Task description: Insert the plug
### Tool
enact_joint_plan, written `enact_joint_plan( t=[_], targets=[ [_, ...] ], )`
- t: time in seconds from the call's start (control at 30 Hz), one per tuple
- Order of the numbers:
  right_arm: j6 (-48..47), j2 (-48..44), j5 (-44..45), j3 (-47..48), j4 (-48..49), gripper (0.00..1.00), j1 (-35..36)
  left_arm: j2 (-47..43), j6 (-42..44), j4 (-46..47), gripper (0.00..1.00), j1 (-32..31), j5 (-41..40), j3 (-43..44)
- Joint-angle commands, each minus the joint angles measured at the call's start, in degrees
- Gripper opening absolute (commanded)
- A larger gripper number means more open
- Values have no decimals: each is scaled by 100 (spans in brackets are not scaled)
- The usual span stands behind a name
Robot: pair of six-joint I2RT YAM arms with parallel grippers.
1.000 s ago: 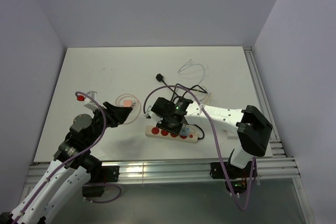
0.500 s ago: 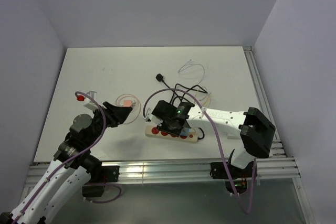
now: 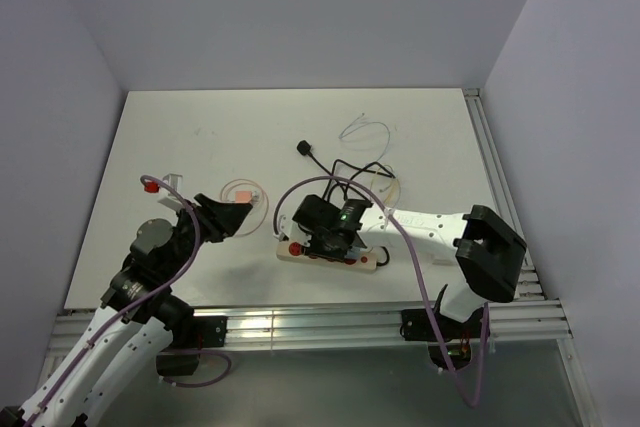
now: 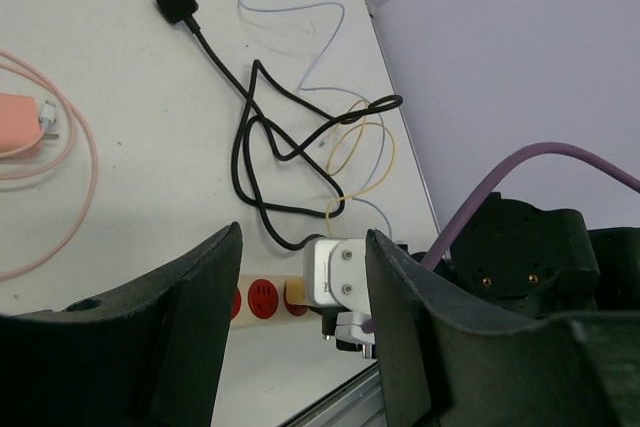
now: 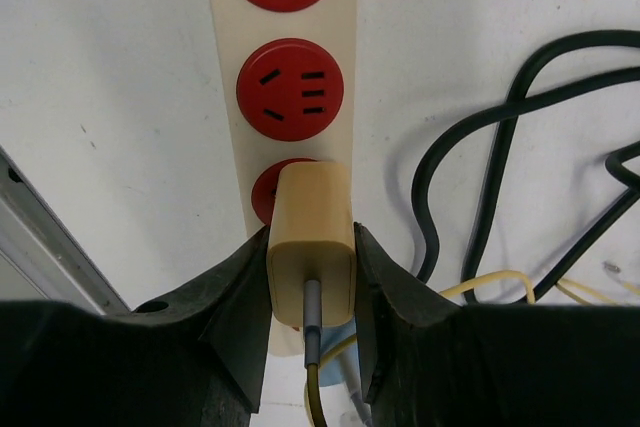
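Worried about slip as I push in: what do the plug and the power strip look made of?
The plug, gripped in the right claw, looks like smooth cream plastic with a slight sheen and rounded moulded edges. The power strip seems to be cream plastic with a duller finish. Its sockets look like red plastic discs with dark slots. Nothing beyond the look confirms this.
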Motion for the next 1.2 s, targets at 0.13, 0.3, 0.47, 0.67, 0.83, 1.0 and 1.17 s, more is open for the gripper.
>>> enact_joint_plan(
  t=[0.13, 0.3, 0.47, 0.67, 0.83, 1.0, 1.17],
  targets=[
    [-349, 469, -709, -674, 338, 0, -667, -115, 36, 219, 58, 13, 93, 63],
    [-410, 873, -710, -429, 260, 0, -931, -115, 36, 201, 57, 5, 146, 72],
    [-174, 1172, -843, -691, 443, 0, -695, -264, 71, 96, 57, 13, 111, 98],
    [-225, 1041, -1061, -886, 348, 0, -694, -396, 97, 25, 56, 5, 50, 151],
    [-120, 498, -449, -912, 637, 13, -685, -203, 106, 78, 56, 13, 120, 221],
    [-67, -136, -201, -474, 760, 93, -808, -71, 71, 218, 58, 14, 234, 213],
    [-59, -611, -60, 370, 489, 100, -817, 8, 62, 246, 59, 14, 313, 309]
  ],
)
